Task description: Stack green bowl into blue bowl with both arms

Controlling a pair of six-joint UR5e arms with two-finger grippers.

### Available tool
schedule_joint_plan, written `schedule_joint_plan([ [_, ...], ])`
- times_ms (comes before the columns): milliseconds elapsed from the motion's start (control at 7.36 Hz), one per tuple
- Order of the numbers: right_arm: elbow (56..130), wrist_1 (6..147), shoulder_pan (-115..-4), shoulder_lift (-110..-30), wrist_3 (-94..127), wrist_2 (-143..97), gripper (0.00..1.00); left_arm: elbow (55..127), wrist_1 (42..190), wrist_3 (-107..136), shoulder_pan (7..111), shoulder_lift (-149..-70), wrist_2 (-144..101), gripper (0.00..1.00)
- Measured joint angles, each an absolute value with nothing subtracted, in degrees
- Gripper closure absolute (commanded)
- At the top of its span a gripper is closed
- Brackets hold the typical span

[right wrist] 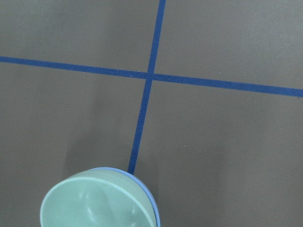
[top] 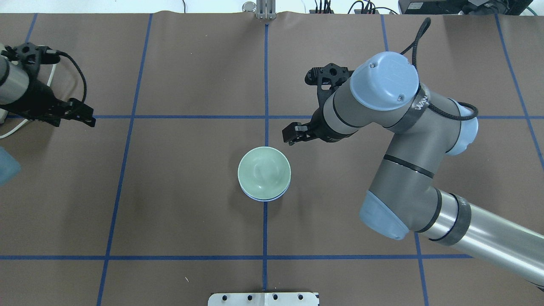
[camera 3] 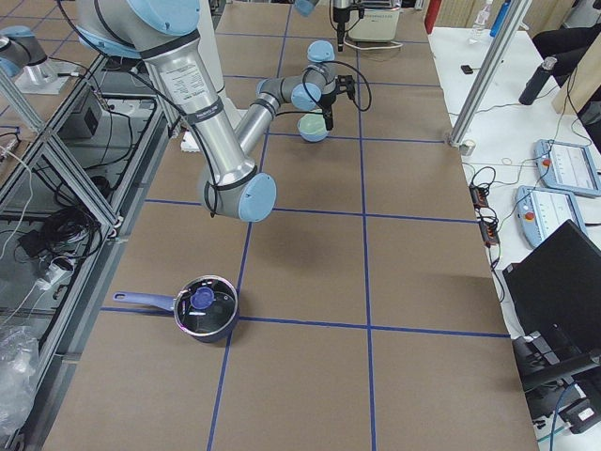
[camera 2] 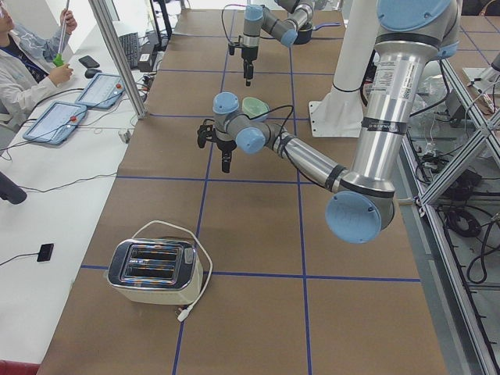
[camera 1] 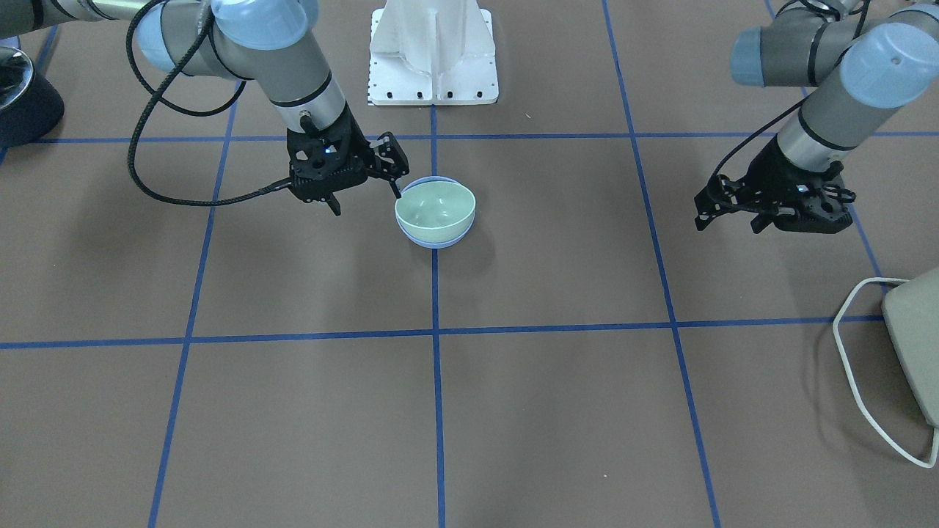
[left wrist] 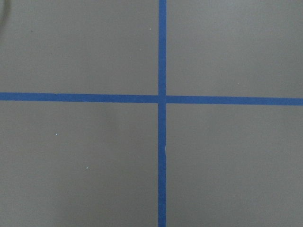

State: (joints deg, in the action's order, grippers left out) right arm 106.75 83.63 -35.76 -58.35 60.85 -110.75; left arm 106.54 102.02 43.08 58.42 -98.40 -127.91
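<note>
The green bowl [camera 1: 434,207] sits nested upright inside the blue bowl [camera 1: 440,243], with only a thin blue crescent of rim showing beneath it. The pair rests at the middle of the brown table [camera 1: 557,411], on a line of blue tape [camera 1: 438,381]. Seen from above, over the robot's shoulders, the right gripper [camera 1: 367,202] hovers just beside the pair at about two o'clock, jaws spread and empty, one fingertip close to the green rim. The left gripper [camera 1: 728,222] hangs well apart at about ten o'clock, jaws likewise parted, holding nothing. A toaster [camera 2: 155,271] stands at the table's left end.
</note>
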Motion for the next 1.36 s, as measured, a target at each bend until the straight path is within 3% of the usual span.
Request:
schedule_joint_plan([
  [407, 109.6, 83.5, -40.8, -63.9, 59.7, -108.9, 0.00, 106.2, 101.5, 27.6, 67.6, -92.1, -130.8, 0.02],
  [951, 115.2, 84.0, -60.0, -82.3, 44.8, -123.7, 0.00, 105.4, 98.6, 13.1, 76.5, -85.6, -133.6, 0.02],
  [1358, 112.4, 84.6, -72.3, -93.5, 29.4, -131.1, 0.00, 105.0, 88.6, 3.3, 82.1, -85.0, -133.6, 0.02],
])
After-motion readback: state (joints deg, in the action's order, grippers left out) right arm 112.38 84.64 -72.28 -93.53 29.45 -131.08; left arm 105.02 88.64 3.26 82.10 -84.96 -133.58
